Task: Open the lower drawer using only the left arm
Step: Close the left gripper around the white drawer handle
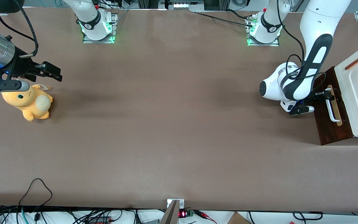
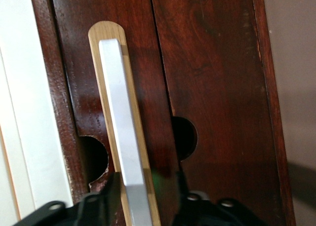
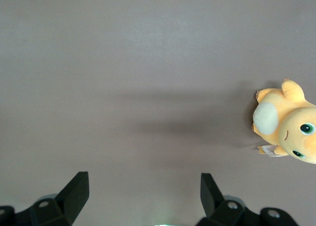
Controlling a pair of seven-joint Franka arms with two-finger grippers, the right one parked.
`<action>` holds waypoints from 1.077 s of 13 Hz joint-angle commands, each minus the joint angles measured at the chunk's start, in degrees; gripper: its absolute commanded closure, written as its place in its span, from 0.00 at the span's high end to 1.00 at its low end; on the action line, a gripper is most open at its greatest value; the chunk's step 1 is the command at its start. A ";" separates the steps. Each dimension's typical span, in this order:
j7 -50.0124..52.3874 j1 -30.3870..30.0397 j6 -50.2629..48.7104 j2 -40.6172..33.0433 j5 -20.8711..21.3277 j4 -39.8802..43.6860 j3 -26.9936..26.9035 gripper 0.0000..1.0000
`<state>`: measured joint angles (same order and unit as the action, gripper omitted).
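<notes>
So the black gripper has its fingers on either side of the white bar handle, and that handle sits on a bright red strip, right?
Not quite. The strip under the white bar handle is pale tan wood, not red, as the left wrist view shows. The rest holds: the gripper has a finger on either side of the handle, on the dark brown drawer front.

A wide matte brown tabletop (image 1: pixel 166 124) under even light, tangled black cables (image 1: pixel 36 214) along its near edge.

Tight fit at the drawer front.
Gripper (image 2: pixel 145 196) straddling the white handle (image 2: pixel 123 132), fingers (image 2: pixel 109 196) apart, wood close underneath.
</notes>
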<state>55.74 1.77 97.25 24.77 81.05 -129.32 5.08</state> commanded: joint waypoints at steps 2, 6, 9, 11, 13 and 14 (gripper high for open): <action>0.77 0.25 -0.22 -0.16 1.66 -0.41 -0.51 0.33; 0.77 0.25 -0.22 -0.24 1.74 -0.41 -0.60 0.19; 0.86 0.43 -0.22 -0.42 1.66 -0.32 -0.60 0.03; 1.21 0.87 -0.31 -0.68 1.66 0.12 -0.43 0.00; 1.21 1.13 -0.31 -1.12 1.57 0.38 0.19 0.00; 1.21 1.83 -0.31 -1.12 1.48 0.38 0.45 0.00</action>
<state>58.06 2.21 96.63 24.55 81.35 -129.14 5.18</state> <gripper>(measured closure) 0.806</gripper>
